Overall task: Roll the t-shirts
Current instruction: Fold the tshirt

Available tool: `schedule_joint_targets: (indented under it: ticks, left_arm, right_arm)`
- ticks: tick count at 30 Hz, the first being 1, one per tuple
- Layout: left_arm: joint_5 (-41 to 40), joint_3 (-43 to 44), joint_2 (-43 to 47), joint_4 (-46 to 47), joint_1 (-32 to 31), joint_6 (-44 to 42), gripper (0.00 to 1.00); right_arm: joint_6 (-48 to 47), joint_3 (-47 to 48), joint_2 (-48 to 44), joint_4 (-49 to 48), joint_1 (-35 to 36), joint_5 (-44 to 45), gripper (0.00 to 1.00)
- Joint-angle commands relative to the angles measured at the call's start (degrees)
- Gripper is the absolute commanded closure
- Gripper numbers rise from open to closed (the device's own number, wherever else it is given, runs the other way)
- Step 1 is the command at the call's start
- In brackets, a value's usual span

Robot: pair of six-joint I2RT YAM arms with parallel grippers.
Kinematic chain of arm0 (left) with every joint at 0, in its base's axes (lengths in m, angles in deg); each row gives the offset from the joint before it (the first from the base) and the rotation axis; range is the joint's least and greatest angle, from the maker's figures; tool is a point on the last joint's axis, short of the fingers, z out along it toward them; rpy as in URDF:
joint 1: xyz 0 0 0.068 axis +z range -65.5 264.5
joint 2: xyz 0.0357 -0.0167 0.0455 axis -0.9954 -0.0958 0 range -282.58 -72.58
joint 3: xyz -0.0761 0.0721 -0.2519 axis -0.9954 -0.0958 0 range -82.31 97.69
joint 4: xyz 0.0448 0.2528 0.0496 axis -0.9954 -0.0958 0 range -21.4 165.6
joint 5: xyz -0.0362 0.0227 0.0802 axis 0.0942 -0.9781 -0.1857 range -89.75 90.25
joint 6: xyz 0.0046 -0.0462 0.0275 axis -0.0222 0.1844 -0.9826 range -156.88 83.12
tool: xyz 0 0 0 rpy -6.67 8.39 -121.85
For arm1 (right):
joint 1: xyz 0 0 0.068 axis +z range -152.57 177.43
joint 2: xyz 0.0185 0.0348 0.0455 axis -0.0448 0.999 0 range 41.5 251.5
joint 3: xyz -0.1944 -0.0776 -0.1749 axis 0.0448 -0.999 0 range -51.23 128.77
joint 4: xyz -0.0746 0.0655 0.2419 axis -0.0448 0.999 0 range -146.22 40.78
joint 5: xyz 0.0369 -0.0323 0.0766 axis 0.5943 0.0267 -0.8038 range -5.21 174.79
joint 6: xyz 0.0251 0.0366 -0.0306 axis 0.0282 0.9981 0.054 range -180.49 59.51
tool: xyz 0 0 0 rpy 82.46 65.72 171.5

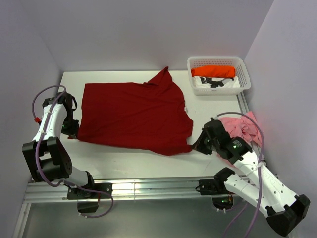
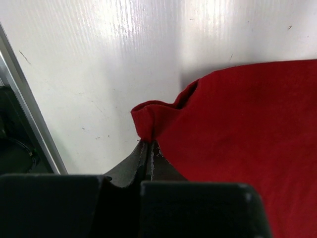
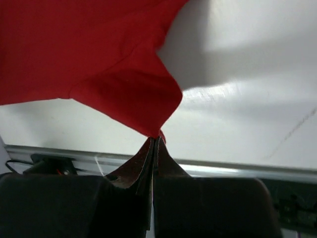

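The dark red t-shirt (image 1: 132, 115) lies spread flat on the white table, collar toward the right. My left gripper (image 1: 73, 130) is shut on its near left corner, which bunches at the tips in the left wrist view (image 2: 148, 124). My right gripper (image 1: 196, 145) is shut on its near right corner, seen lifted off the table in the right wrist view (image 3: 148, 106). The pink t-shirt (image 1: 242, 130) lies crumpled at the right edge, partly behind my right arm. The bright orange-red t-shirt (image 1: 214, 72) lies rolled in the white mesh basket (image 1: 218, 61).
The basket stands at the back right corner and also holds a white cloth with black print (image 1: 217, 83). A metal rail (image 1: 148, 187) runs along the table's near edge. Walls close in on the left, back and right.
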Motion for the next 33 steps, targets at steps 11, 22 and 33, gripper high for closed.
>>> schedule_joint_targets:
  ticks: [11, 22, 33]
  left_arm:
    - [-2.14, -5.92, 0.58, 3.16, -0.03, -0.57, 1.0]
    - [-2.32, -7.93, -1.62, 4.82, 1.11, -0.66, 1.0]
    - [-0.21, -6.62, -1.79, 4.83, 1.11, -0.31, 1.0]
  right_arm:
    - [17.29, -7.6, -10.76, 12.88, 11.25, 5.82, 1.0]
    - [12.28, 1.11, -1.88, 13.24, 11.25, 12.33, 1.0]
    - [8.33, 9.71, 5.5, 13.05, 11.16, 20.84, 1.0]
